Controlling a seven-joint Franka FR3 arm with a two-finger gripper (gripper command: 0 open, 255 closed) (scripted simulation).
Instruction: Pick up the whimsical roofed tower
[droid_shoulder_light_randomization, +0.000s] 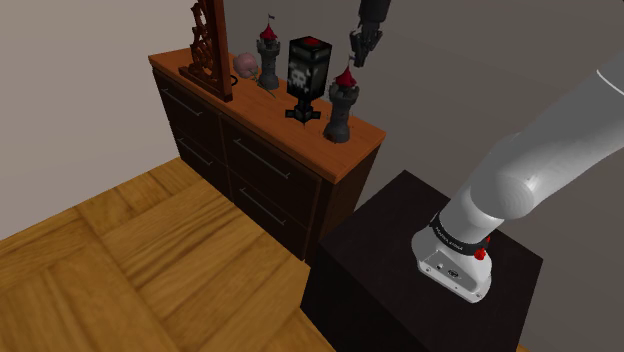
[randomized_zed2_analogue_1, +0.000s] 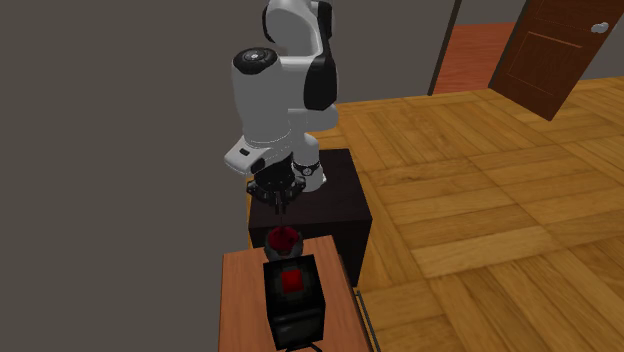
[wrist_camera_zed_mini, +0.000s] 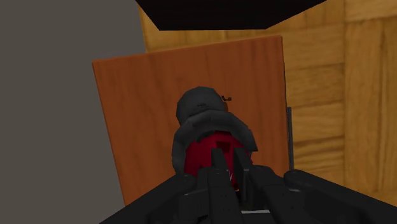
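A dark grey tower with a red cone roof (droid_shoulder_light_randomization: 341, 100) stands upright near the end of the orange-topped dresser (droid_shoulder_light_randomization: 365, 135) closest to the stand. From above, its red roof (wrist_camera_zed_mini: 203, 149) and grey base show. My black gripper (droid_shoulder_light_randomization: 361, 48) hangs a little above that tower and touches nothing. Its fingers (wrist_camera_zed_mini: 222, 167) meet over the red roof, shut on nothing. In the second exterior view the gripper (randomized_zed2_analogue_1: 278, 198) points down over the tower's roof (randomized_zed2_analogue_1: 283, 239). A second similar tower (droid_shoulder_light_randomization: 269, 55) stands farther back by the wall.
A black box with a skull face (droid_shoulder_light_randomization: 308, 72) stands on a small foot between the two towers, close to the near one. A pink ball (droid_shoulder_light_randomization: 245, 65) and a carved wooden piece (droid_shoulder_light_randomization: 210, 45) sit farther along the dresser. The grey wall runs right behind.
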